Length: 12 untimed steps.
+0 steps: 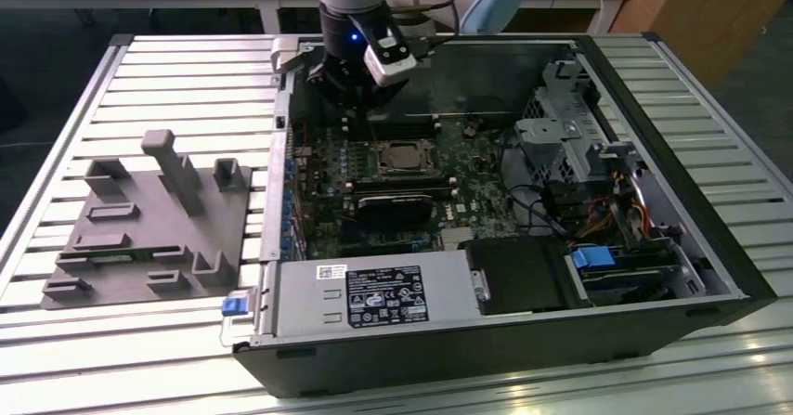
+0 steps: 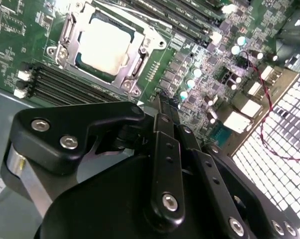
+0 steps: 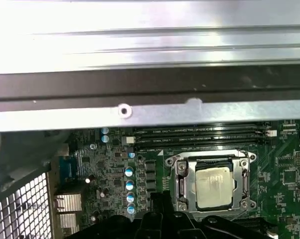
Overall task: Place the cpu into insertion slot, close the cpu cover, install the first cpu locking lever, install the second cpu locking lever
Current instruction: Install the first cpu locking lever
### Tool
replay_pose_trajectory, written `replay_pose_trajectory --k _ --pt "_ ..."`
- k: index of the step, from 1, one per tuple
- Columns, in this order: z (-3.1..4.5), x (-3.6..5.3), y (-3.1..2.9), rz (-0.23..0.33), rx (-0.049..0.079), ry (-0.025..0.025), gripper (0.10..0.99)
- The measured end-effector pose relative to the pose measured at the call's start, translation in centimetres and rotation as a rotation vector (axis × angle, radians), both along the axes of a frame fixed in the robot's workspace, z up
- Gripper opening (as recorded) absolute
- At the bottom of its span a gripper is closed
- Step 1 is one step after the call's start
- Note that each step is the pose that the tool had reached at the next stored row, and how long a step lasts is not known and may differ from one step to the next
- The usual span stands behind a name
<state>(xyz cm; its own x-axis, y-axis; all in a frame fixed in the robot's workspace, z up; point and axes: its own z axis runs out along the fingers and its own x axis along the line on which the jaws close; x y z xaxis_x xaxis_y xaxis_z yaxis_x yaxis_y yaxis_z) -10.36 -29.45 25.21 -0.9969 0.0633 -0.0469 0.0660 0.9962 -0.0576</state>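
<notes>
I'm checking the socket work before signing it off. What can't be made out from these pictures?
- Locking levers: whether they are latched is too fine to tell around the cpu cover in both wrist views.
- The cpu: too small in the exterior view to judge seating.

locking levers too small to tell

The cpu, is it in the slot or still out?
In. The cpu lies flat inside the slot, with the silvery cover framing it in both wrist views.
</notes>
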Motion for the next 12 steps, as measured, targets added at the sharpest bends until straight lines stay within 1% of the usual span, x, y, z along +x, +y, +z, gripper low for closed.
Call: replay_pose_trajectory --k 8,10,12 --pt "0.02 -0.24 0.78 0.002 0.000 0.0000 0.106" --pt "0.03 -0.24 0.82 0.003 0.007 0.0001 0.106" --pt "0.02 -0.24 0.85 0.004 0.019 0.0000 0.106"
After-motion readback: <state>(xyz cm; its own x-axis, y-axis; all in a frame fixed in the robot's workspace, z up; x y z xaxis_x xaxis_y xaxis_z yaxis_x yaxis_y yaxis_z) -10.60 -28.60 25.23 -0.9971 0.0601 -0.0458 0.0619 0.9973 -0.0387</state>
